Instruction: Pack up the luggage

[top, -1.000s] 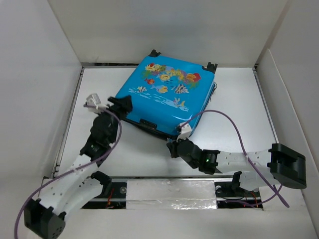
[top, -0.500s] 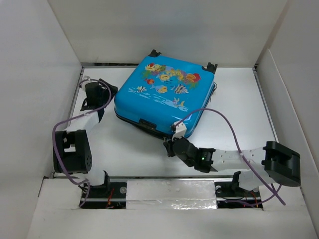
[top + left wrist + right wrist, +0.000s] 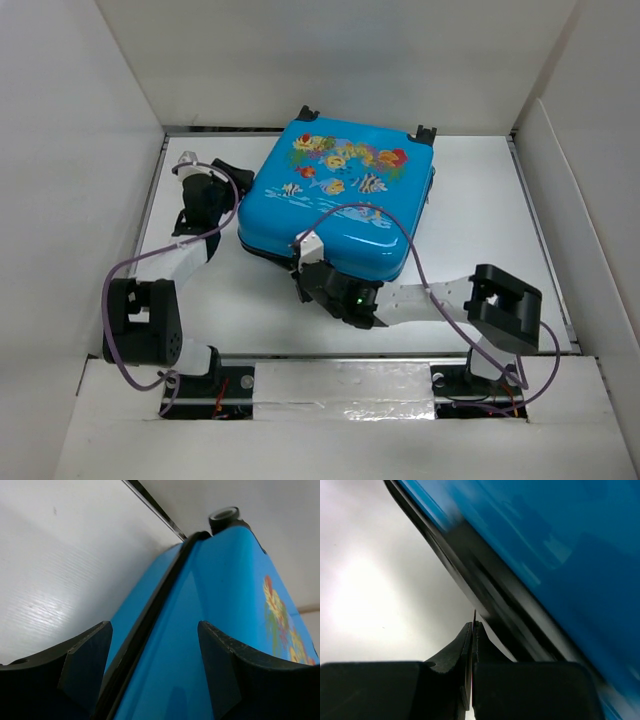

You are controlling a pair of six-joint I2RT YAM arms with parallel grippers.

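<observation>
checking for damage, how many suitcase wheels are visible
2 black wheels on the bright blue hard-shell suitcase: one at its far left corner, one at its far right; others may be hidden.

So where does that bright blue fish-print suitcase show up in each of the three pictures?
Top external: the bright blue hard-shell suitcase lies flat at centre, towards the back.
Left wrist: its blue shell fills the middle and right.
Right wrist: it fills the upper right, blurred.
Shared landmark: the black seam band round its edge.
</observation>
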